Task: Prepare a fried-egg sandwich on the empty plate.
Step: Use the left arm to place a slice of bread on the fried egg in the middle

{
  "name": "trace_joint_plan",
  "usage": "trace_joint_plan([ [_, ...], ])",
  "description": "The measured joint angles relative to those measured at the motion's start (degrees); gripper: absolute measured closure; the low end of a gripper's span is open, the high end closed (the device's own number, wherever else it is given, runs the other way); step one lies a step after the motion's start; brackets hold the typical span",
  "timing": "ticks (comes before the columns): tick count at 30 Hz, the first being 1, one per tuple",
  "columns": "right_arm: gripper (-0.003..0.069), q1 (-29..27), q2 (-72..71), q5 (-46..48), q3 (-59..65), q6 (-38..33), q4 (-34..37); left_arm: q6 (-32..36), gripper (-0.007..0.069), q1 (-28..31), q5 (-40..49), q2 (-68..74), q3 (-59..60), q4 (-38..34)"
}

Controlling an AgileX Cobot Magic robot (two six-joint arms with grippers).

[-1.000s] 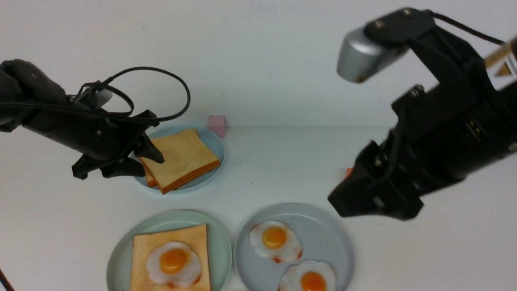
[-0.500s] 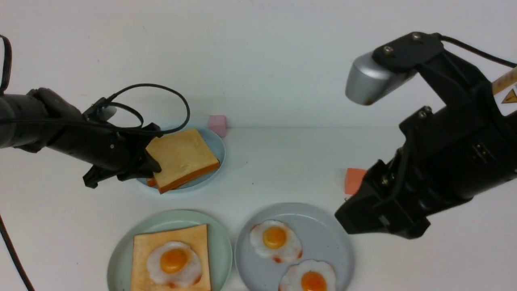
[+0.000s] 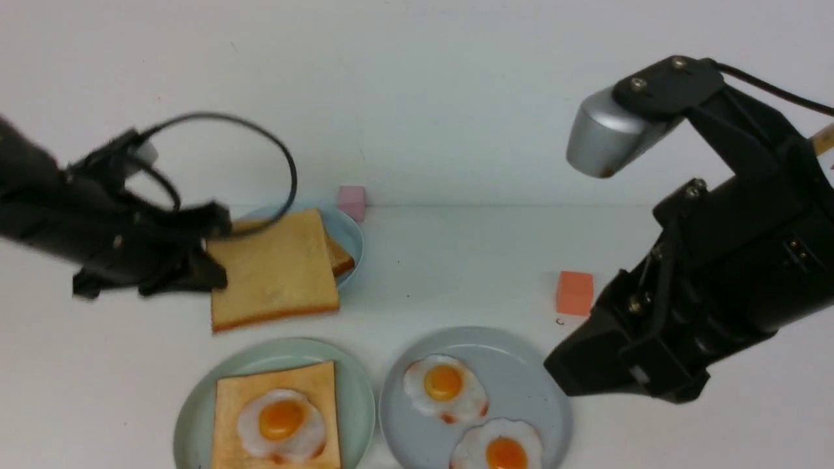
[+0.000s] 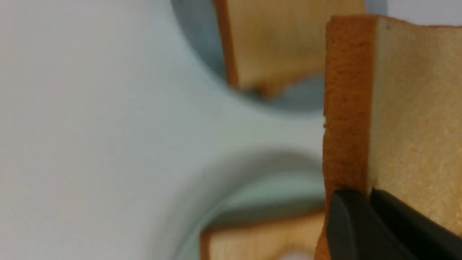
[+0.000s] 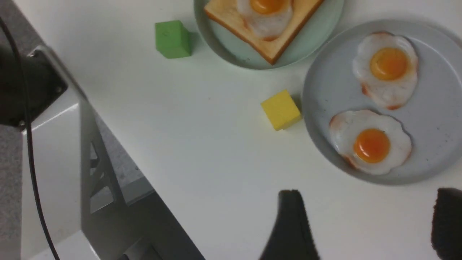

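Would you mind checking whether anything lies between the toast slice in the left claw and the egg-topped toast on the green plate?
Nothing visible does. The left claw holds the toast slice just beyond the mint-green plate, with only table between it and the egg-topped toast. The grey plate lies to the right.

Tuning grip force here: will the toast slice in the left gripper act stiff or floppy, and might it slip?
Probably stiff: the toast, pinched at one edge by the left gripper, juts out flat without sagging. Likely light, since that small pinch carries it. Slipping looks unlikely; its surface seems rough under the fingers.
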Motion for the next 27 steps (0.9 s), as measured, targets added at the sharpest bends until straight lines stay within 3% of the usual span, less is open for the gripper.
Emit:
trace_joint_plan([
  [5,0.0154,0.0,0.0,-0.1,0.0,-0.2,1.1,8.1,0.0613,-0.8,-1.6,-1.8,11.0,-4.3],
  [9,0.0154,0.0,0.0,-0.1,0.0,-0.2,1.3,15.2,0.0613,-1.7,-3.4,-1.8,15.9,-11.8],
  [18,0.0159,0.0,0.0,-0.1,0.0,-0.3,1.3,15.1,0.0594,-1.7,-4.4,-0.9,16.5,-12.5],
  [23,0.0244,0.0,0.0,-1.5,0.0,-0.3,1.3,9.0,0.0498,-1.7,-3.6,-1.0,16.5,-6.9],
  [27,0.0431,0.0,0.0,-1.7,0.2,-0.3,1.0,4.4,0.0362,-1.7,-3.0,-3.9,16.5,-1.4],
])
